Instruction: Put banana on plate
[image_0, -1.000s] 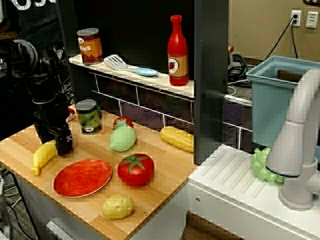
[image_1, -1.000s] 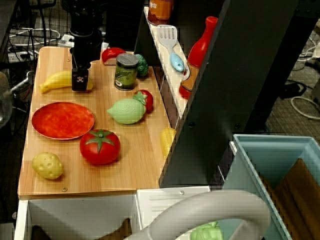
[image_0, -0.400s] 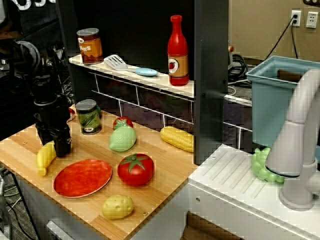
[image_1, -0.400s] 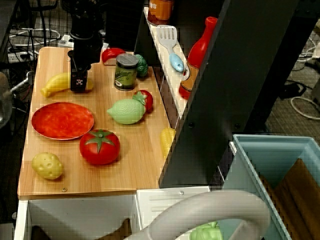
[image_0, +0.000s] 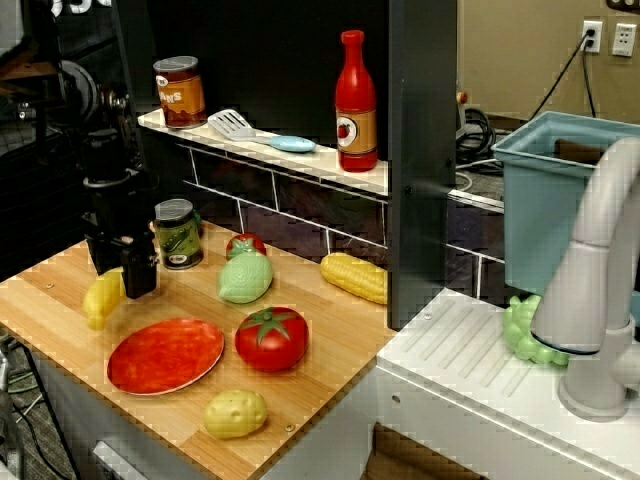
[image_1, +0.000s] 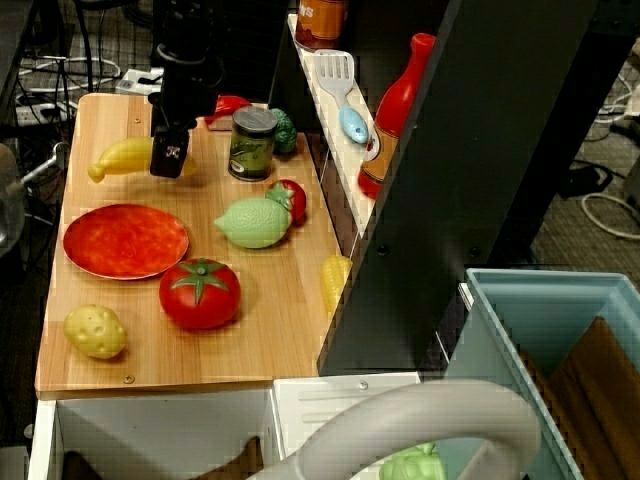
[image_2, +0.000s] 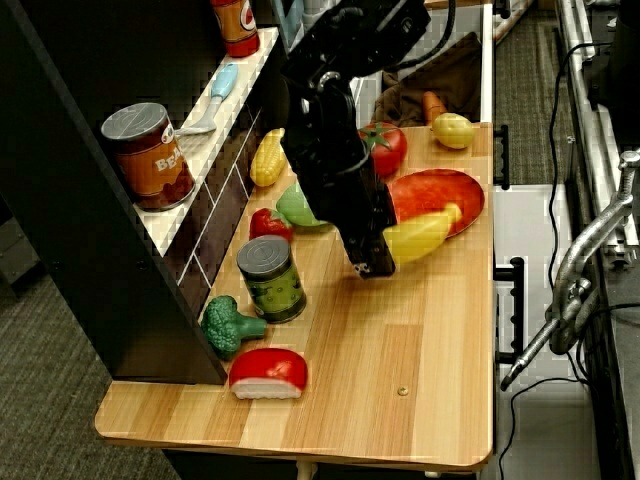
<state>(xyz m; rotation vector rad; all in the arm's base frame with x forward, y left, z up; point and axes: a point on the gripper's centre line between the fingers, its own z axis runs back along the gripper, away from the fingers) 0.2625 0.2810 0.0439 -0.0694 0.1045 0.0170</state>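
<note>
- Here the gripper (image_2: 372, 262) is clamped on the banana (image_2: 418, 236), its black fingers closed around the fruit's thicker end.
- In the side view the banana sits clear of the wooden counter (image_2: 420, 350), with its tapered tip pointing toward the plate (image_2: 450, 190).
- From overhead, the banana (image_1: 122, 157) lies beyond the far rim of the plate (image_1: 125, 241), not over it; the gripper (image_1: 170, 160) covers its right end.
- In the front view the banana (image_0: 103, 297) hangs just left of the gripper (image_0: 128, 280), above and behind the plate (image_0: 165, 355).
- The plate lies flat on the counter with nothing on it.
- A tomato (image_1: 200, 293) sits just beside the plate, and a potato (image_1: 95, 332) lies near the counter's front edge.
- A green can (image_1: 251, 143) stands just right of the gripper.
- A lime-green lemon (image_1: 254, 222) lies near the middle of the counter, and a corn cob (image_1: 335, 282) lies by the dark upright panel.
</note>
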